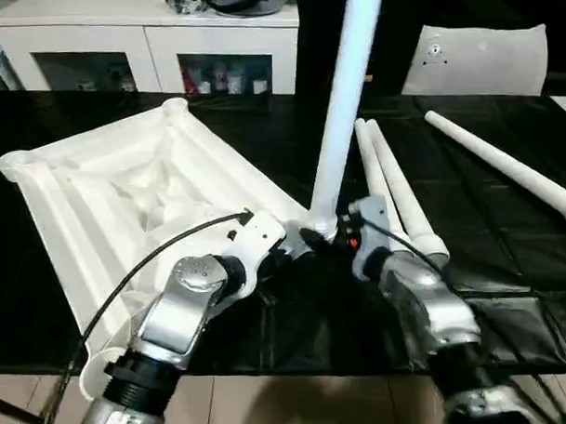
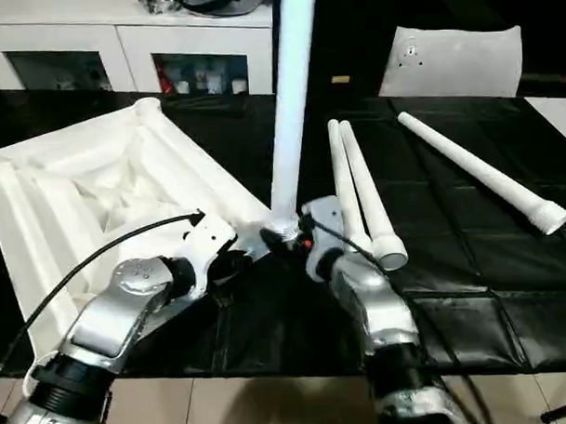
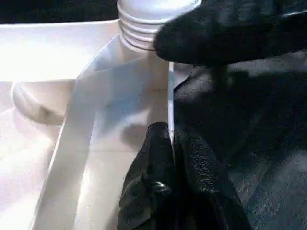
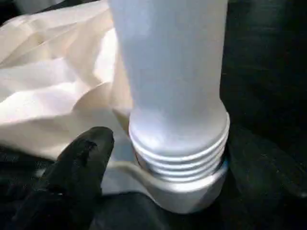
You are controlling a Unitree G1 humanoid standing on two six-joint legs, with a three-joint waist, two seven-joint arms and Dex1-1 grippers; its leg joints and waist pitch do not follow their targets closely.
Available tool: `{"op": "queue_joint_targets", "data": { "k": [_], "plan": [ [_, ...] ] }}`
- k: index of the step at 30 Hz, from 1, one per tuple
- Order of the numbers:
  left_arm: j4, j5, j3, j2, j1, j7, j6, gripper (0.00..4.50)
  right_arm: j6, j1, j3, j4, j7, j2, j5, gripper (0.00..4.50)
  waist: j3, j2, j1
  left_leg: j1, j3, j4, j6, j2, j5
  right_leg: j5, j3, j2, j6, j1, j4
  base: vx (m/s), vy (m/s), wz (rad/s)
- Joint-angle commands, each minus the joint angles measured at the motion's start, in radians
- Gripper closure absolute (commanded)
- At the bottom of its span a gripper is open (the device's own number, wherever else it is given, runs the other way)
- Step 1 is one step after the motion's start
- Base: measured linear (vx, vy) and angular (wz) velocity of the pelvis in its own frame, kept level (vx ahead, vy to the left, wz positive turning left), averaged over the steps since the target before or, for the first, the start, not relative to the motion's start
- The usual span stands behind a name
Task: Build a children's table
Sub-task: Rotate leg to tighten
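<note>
Lying upside down on the black work table [image 1: 509, 288], ribs up, the white tabletop [image 1: 106, 209], with one leg [image 1: 340, 117] standing nearly upright, threaded end in the near corner socket [image 4: 187, 191]. Clenched on the tabletop's thin rim at that corner just left of the leg, the left gripper [image 3: 172, 143]; spread wide around the leg's threaded base without gripping it, the right gripper [image 1: 332, 240]. Beside the right arm, two loose legs [image 1: 394, 185] lying together, a third [image 1: 505, 167] farther right.

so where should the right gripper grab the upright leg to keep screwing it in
Low on the upright leg, just above its threaded collar, from the right gripper's own side. The tube is round and near vertical there, threads still show above the corner socket, and the tabletop blocks the other side.
</note>
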Motion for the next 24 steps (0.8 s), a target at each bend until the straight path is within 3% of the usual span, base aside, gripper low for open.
{"op": "queue_joint_targets", "data": {
  "k": [1,4,6,12,18,24],
  "plan": [
    [-0.003,-0.003,-0.003,0.016,-0.018,-0.026,-0.037,4.50,-0.004,0.009,0.035,-0.018,0.067,-0.005,0.023,0.16,-0.051,0.005,0.008,-0.004,-0.028,-0.066,0.060,0.066,-0.121,-0.137,0.062,-0.102,-0.158,0.048,-0.079,0.000,0.000,0.00],
    [0.027,-0.005,-0.017,0.087,-0.021,-0.113,-0.102,4.50,-0.032,0.003,0.025,-0.047,0.213,-0.105,0.050,0.07,-0.052,0.001,0.010,-0.005,-0.026,-0.063,0.076,0.065,-0.091,-0.090,0.060,-0.100,-0.174,0.052,-0.074,0.000,0.000,0.00],
    [0.045,-0.017,-0.028,0.127,-0.023,-0.177,-0.160,4.50,-0.041,-0.002,0.030,-0.056,0.312,-0.167,0.061,0.07,-0.050,0.004,0.014,-0.005,-0.024,-0.060,0.092,0.064,-0.100,-0.088,0.059,-0.098,-0.182,0.051,-0.074,0.000,0.000,0.00],
    [0.083,-0.054,-0.061,0.210,-0.024,-0.343,-0.271,4.50,-0.047,-0.014,0.092,-0.072,0.533,-0.294,0.070,0.07,-0.051,0.004,0.026,0.000,-0.024,-0.060,0.094,0.069,-0.106,-0.107,0.059,-0.101,-0.194,0.049,-0.072,0.000,0.000,0.00],
    [0.132,-0.069,-0.100,0.275,-0.052,-0.494,-0.373,4.50,-0.126,-0.058,0.148,-0.007,0.622,-0.333,0.024,0.07,-0.050,0.005,0.040,0.003,-0.022,-0.059,0.080,0.071,-0.116,-0.127,0.058,-0.102,-0.202,0.044,-0.069,0.000,0.000,0.00],
    [0.150,-0.058,-0.142,0.318,-0.065,-0.589,-0.433,4.50,-0.172,-0.091,0.184,0.034,0.662,-0.328,0.002,0.07,-0.054,0.006,0.055,0.006,-0.021,-0.058,0.070,0.075,-0.107,-0.081,0.059,-0.103,-0.216,0.043,-0.059,0.000,0.000,0.00]
  ]
}}
